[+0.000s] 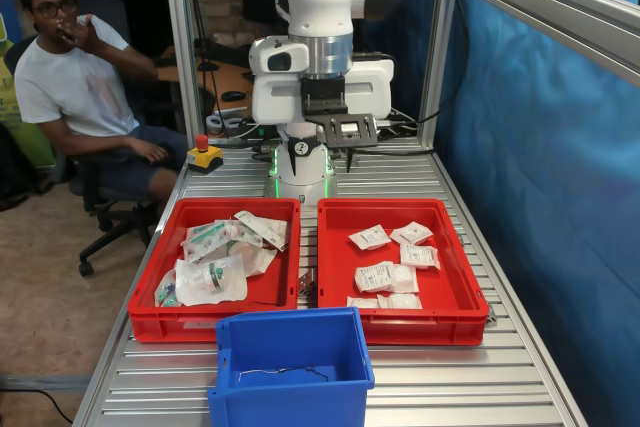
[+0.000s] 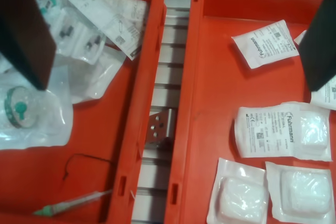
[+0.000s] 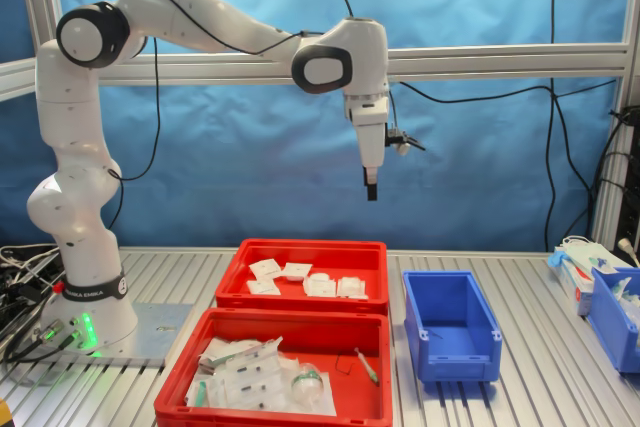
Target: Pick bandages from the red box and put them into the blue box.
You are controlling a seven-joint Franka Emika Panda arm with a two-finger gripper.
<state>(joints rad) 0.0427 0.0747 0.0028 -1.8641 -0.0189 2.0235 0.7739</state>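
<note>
Several bandages lie as small white sachets in the red box, the tray on the first exterior view's right. The wrist view looks down on the bandages and the red box. In the second exterior view the bandages sit in the far red box. The blue box stands in front of both trays and holds only a thin wire; it is right of the trays as the blue box. My gripper hangs high above the red box. The gripper is open, with nothing between its fingers.
A twin red tray beside the red box holds larger green-printed packs, a syringe and a black wire. A metal bracket sits between the trays. A person sits at the back left. Another blue bin stands far right.
</note>
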